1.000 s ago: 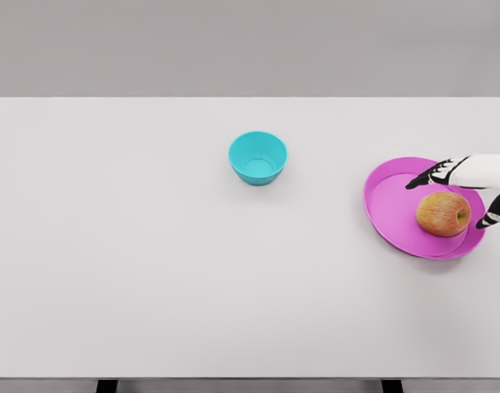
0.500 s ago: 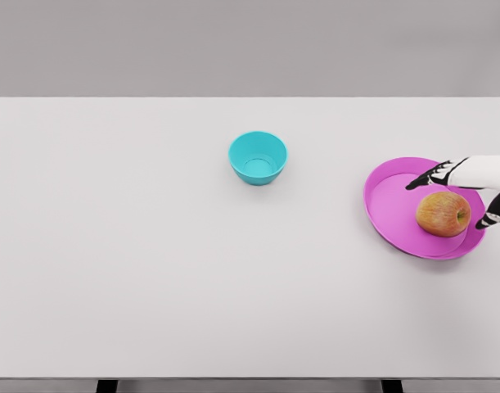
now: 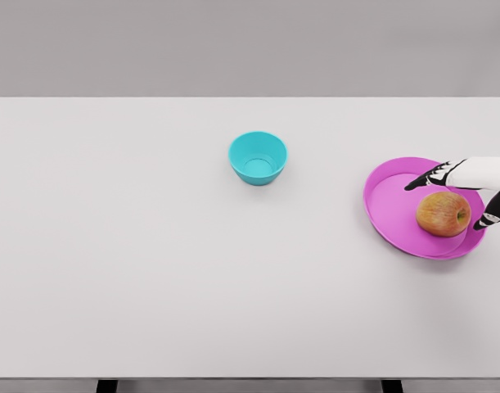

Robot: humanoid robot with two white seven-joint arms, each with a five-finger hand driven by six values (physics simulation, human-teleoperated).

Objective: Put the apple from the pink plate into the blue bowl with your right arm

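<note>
Apple (image 3: 443, 214) sits on my pink plate (image 3: 389, 210), toward the plate's right half, its stem dimple facing right. The plate lies near the right edge of the white table (image 3: 151, 270), its outer rim close to that edge.

My right hand (image 3: 470, 192) comes in from the right border of the view, and only part of it shows. My fingers are spread and hold nothing: one dark-tipped finger (image 3: 423, 179) reaches out over the plate's far rim, just behind the apple, and another (image 3: 492, 214) hangs at the apple's right side near the plate's outer rim. Whether either tip touches the fruit, I cannot tell; a thin gap seems to show on both sides. The apple lies between those two fingers, with its left and near sides open.

Left of the plate the tabletop is bare white all the way across to the blue bowl (image 3: 258, 158), which stands upright well apart from the plate, near the middle of the table and a little toward the far edge. Its mouth faces up. Broad bare surface runs to the bowl's left and toward the near edge, where two dark table legs (image 3: 107, 386) peek below.
</note>
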